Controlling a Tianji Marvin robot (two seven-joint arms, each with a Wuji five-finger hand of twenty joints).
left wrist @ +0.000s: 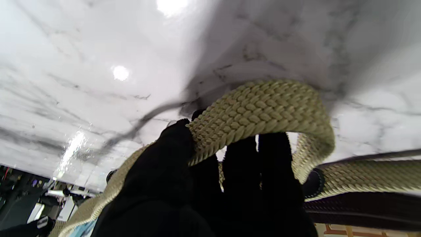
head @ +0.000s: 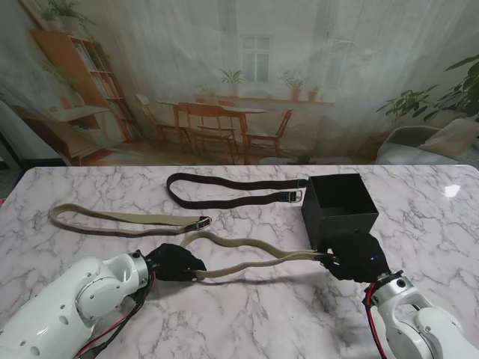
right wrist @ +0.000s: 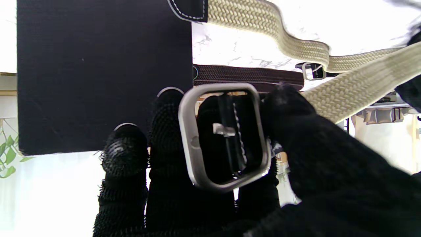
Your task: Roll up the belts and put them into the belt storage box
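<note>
Gripping tan belt [head: 247, 258] strap and buckle end, left robot hand [head: 176, 263], right robot hand [right wrist: 230, 184] wrist view alone showing buckle [right wrist: 225, 136]

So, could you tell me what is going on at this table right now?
The robot is working on a beige woven belt with both hands. The right hand holds its metal buckle just in front of the black storage box, and the left hand grips the strap farther along. The belt is not rolled yet. A second beige belt and a dark brown belt lie flat on the marble table, and the box looks empty.
</note>
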